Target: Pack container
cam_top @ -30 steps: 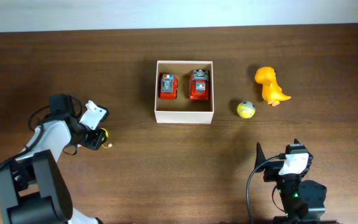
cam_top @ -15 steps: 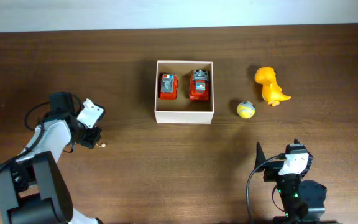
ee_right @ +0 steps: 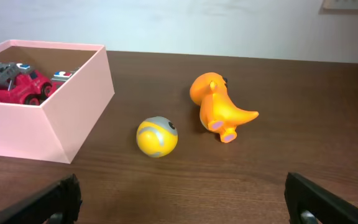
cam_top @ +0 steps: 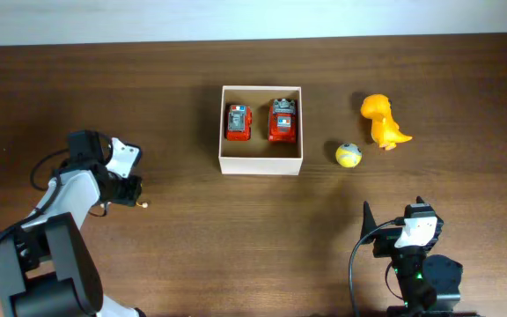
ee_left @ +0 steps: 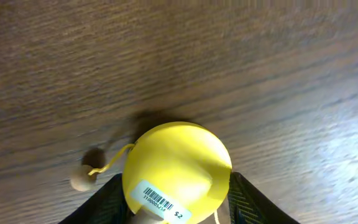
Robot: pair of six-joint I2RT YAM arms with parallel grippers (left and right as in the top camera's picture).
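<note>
Now the left fingers (ee_left: 107,202) grip a glossy yellow toy rattle drum with a barcode sticker (ee_left: 178,163) over the dark wooden counter (cam_top: 192,238), far left.
A small wooden bead (ee_left: 81,178) trails from it on a yellow string. The right fingers (ee_right: 56,199) stand spread wide, nothing between them, at the near right edge. The square white-walled container with a tan cardboard inside (cam_top: 261,165) sits centre back, well apart from both arms, with two red toy cars (cam_top: 238,122) side by side in it. Just right of it lies a small yellow-and-grey ball (cam_top: 349,155), then an orange toy dinosaur (cam_top: 384,121).
</note>
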